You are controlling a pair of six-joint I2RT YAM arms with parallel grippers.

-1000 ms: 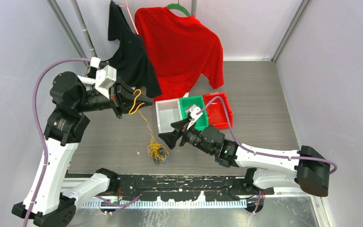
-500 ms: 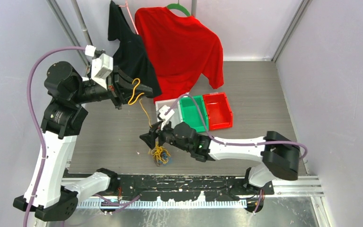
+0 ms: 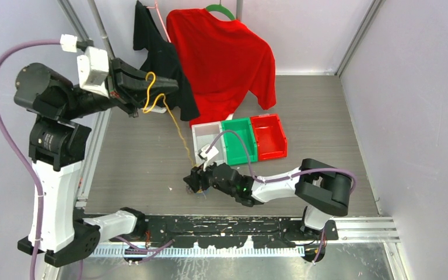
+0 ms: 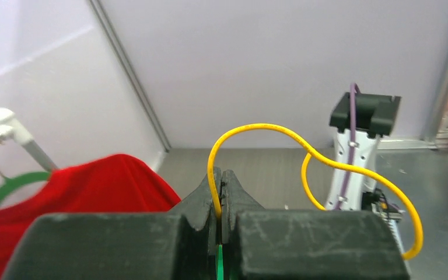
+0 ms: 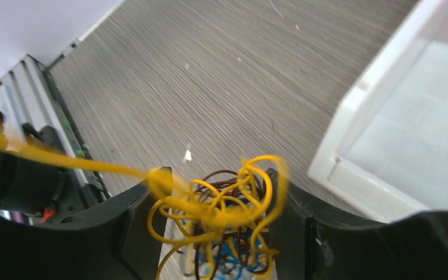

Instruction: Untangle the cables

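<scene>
A yellow cable (image 3: 149,93) loops out of my left gripper (image 3: 172,86), which is shut on it and raised high at the back left. The wrist view shows the strand pinched between the jaws (image 4: 223,175) and the cable (image 4: 262,125) arching to the right. One taut strand (image 3: 181,137) runs down to a tangle of yellow, dark brown and blue cables (image 5: 227,216) on the table. My right gripper (image 3: 193,181) sits low over that tangle, mostly hiding it from above. Its jaws (image 5: 217,173) stand apart with the tangle between the fingers.
A white bin (image 3: 207,124), a green bin (image 3: 236,121) and a red bin (image 3: 266,116) stand in a row just behind the right gripper. The white bin (image 5: 396,134) is close on its right. A red shirt (image 3: 221,58) and a black shirt (image 3: 160,64) hang at the back.
My left gripper has risen straight up with the yellow cable, pulling the strand taut. My right gripper has moved left and down from near the bins onto the tangle.
</scene>
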